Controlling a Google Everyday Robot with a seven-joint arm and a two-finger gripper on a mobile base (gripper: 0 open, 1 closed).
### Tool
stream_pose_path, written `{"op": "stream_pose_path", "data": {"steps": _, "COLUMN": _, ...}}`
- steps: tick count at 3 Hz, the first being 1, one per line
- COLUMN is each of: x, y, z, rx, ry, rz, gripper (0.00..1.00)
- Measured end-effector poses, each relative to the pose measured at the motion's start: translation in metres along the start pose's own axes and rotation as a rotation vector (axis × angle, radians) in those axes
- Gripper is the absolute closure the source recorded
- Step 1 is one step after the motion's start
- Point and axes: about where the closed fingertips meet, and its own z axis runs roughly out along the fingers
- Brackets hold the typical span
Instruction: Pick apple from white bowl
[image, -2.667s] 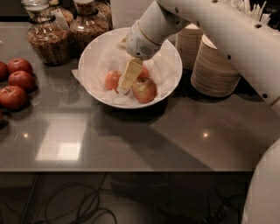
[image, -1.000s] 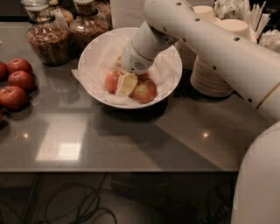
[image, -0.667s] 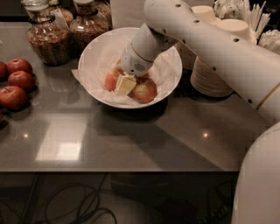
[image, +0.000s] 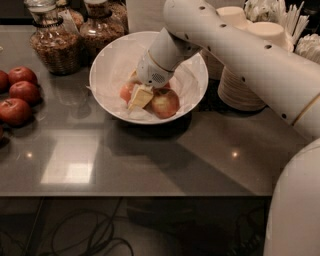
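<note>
Inside the white bowl (image: 107, 60), the gripper (image: 140, 96) sits just beside the round apple (image: 125, 92); grip and stem direction cannot be told.

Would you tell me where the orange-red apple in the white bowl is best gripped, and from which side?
Grip the orange-red apple across its round middle, from above: the white bowl curves up on its left and the yellow-patched apple lies to its right. The claw sits in the bowl beside it.

Claw (image: 139, 97) inside white bowl (image: 101, 64), hemmed between apple (image: 125, 92) and second apple (image: 165, 103).
</note>
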Motion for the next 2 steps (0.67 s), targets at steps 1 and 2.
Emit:
{"op": "stream_pose_path", "data": {"steps": 1, "x": -0.001, "y": 0.001, "z": 0.000, "rx": -0.003, "ry": -0.007, "rz": 0.000, "gripper": 1.00}}
{"op": "stream_pose_path", "data": {"steps": 2, "x": -0.010, "y": -0.001, "z": -0.023, "rx": 0.020, "ry": -0.052, "rz": -0.016, "gripper": 1.00}}
